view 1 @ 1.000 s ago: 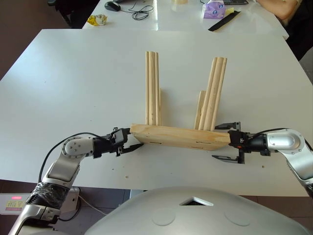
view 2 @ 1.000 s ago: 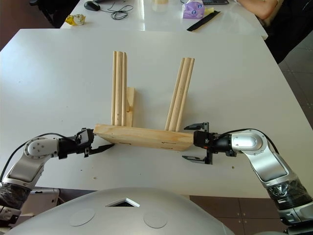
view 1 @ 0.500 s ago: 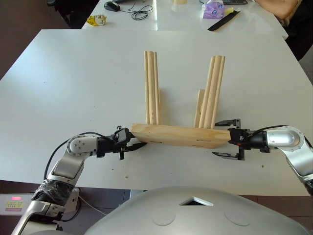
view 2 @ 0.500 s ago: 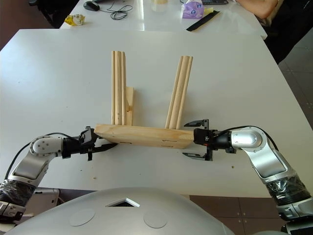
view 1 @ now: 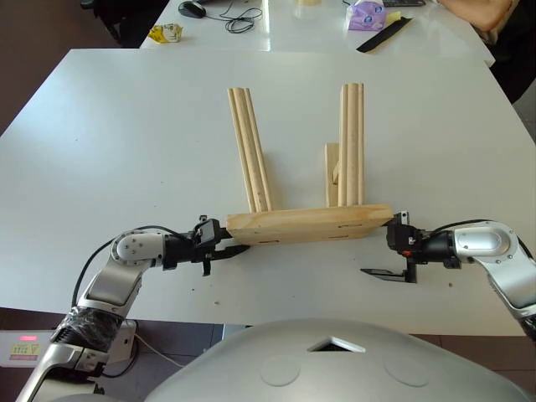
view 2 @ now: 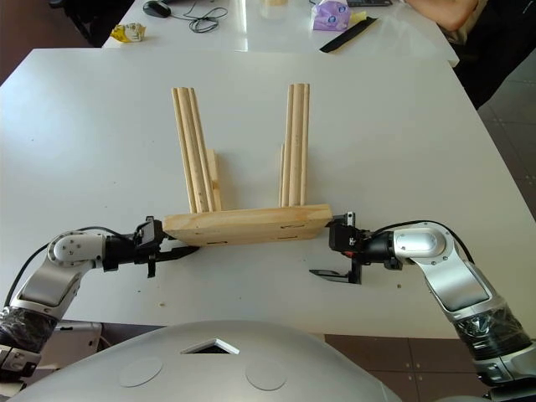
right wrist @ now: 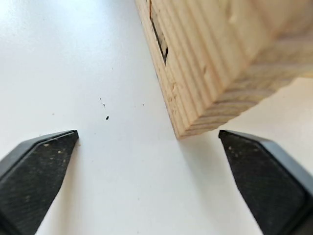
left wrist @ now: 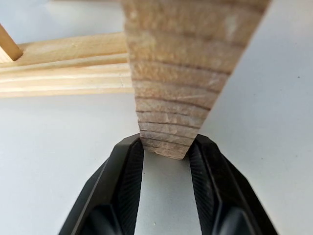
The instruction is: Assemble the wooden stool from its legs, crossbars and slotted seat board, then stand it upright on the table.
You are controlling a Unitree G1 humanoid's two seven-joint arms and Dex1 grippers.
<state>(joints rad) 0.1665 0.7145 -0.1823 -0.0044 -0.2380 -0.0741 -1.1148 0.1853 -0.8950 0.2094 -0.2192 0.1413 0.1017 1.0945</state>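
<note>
The wooden stool lies on its side on the white table [view 1: 126,126]. Its seat board [view 1: 306,226] stands on edge near the front, and two leg groups [view 1: 249,151] [view 1: 352,142] point away from me, with a crossbar [view 1: 332,172] by the right legs. My left gripper [view 1: 219,244] is shut on the board's left end; its ribbed fingers [left wrist: 122,186] pinch the end grain [left wrist: 166,98]. My right gripper [view 1: 392,244] is open at the board's right end. The board's corner [right wrist: 205,73] sits just ahead of the gap, touching neither finger.
The table's front edge runs close below both grippers. On a second table behind lie a yellow crumpled item [view 1: 167,33], a mouse [view 1: 193,10] with cables, a purple packet [view 1: 366,15] and a black strip [view 1: 383,35]. Open tabletop lies left and right of the stool.
The stool has turned on the table: the board's right end swung away from me and out of the right gripper's fingers, and the legs shifted left. The left gripper keeps its hold.
</note>
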